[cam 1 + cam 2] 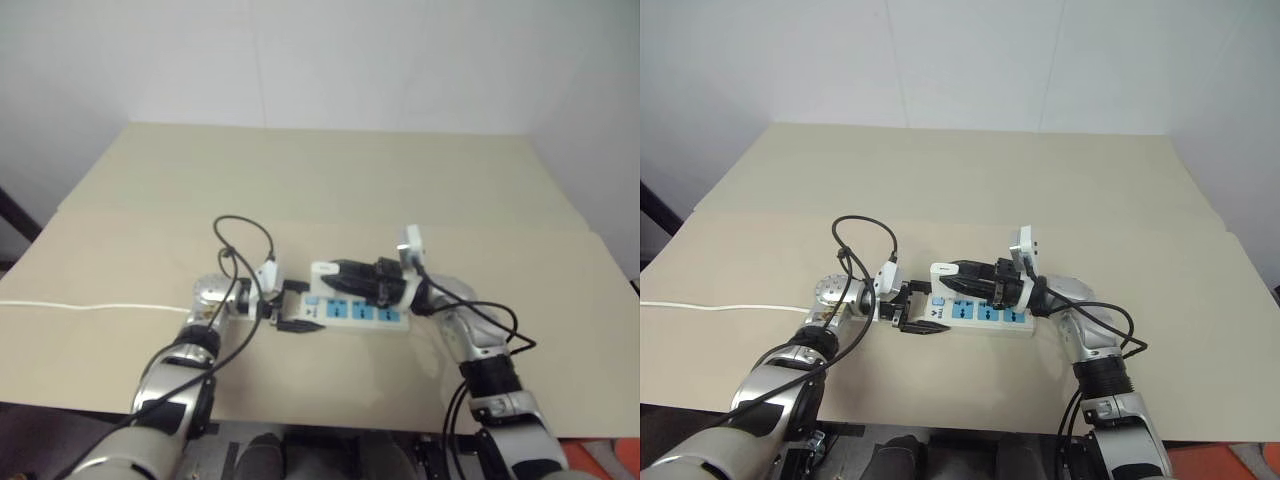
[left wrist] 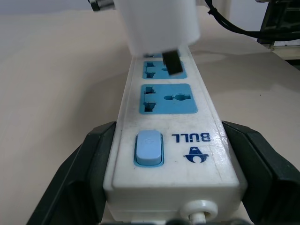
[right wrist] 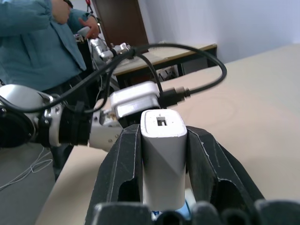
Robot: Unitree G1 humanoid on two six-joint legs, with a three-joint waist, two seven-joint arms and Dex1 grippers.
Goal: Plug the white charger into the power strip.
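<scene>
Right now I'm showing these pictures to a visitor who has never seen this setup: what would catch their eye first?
Two arms meet mid-table over a white power strip with blue sockets. The left gripper clamps the strip's switch end, while the right gripper holds a white charger just above a socket, not yet plugged in. In the right wrist view, a person in a blue shirt stands beyond the table.
</scene>
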